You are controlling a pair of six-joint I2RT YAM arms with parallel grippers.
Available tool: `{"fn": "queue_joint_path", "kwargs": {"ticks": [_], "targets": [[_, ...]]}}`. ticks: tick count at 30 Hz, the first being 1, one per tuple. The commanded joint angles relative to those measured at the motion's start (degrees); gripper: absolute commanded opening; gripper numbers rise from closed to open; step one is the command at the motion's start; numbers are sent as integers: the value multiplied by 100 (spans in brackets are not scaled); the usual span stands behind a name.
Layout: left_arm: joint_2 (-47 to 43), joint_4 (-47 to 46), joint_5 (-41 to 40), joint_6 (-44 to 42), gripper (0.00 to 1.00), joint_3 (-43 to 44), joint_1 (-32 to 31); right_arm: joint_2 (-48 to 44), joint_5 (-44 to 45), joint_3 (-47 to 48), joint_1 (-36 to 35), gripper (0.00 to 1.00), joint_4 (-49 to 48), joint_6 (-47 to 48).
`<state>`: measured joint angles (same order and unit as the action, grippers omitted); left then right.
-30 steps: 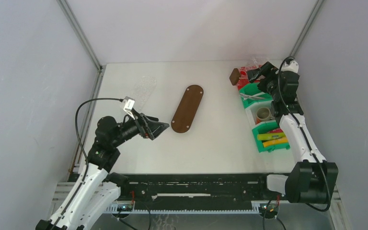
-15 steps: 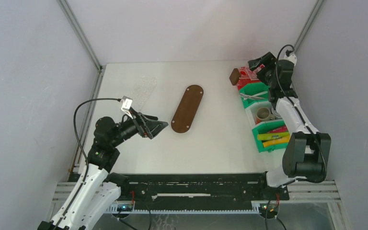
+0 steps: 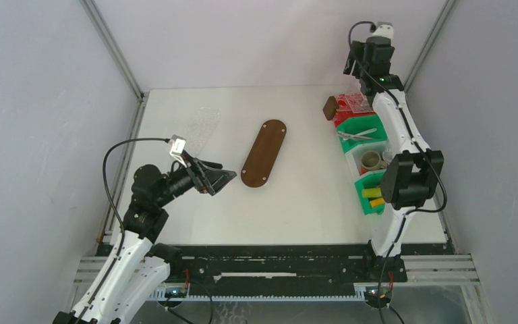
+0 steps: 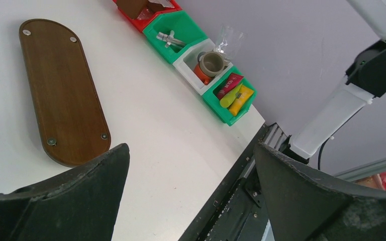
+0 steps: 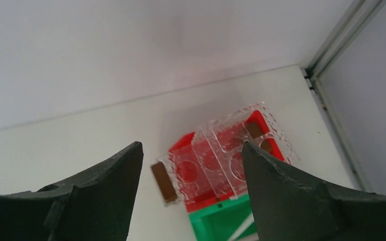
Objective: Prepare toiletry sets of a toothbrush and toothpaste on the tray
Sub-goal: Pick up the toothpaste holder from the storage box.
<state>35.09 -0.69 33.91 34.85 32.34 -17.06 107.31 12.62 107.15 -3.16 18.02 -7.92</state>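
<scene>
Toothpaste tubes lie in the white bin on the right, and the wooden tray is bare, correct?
No: the toothpaste tubes lie in the nearest green bin, not the white bin, as the left wrist view shows. The wooden tray is bare.

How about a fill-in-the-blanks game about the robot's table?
The oval tray is ___ in colour.
The near-end bin, holding the toothpaste tubes, is ___.
The cup sits in a tub coloured ___.
The left hand and the right hand hold nothing; both are ___.
Missing words: brown, green, white, open.
</scene>
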Motion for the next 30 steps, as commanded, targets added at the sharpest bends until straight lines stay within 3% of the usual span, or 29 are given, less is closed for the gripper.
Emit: {"fn": "queue_joint_path", "kwargs": {"ticks": [1,8,24,30], "targets": [[-96,-256,157,92,97,-102,53,302,715,432,-69,79,860,1353],[-118,-274,164,102,97,-113,12,729,1022,498,-68,67,932,1878],[-119,-298,164,103,97,-122,-41,1405,1342,780,-175,60,784,2400],[-130,-301,168,105,97,-122,-52,1550,1383,877,-203,46,791,2461]]}}
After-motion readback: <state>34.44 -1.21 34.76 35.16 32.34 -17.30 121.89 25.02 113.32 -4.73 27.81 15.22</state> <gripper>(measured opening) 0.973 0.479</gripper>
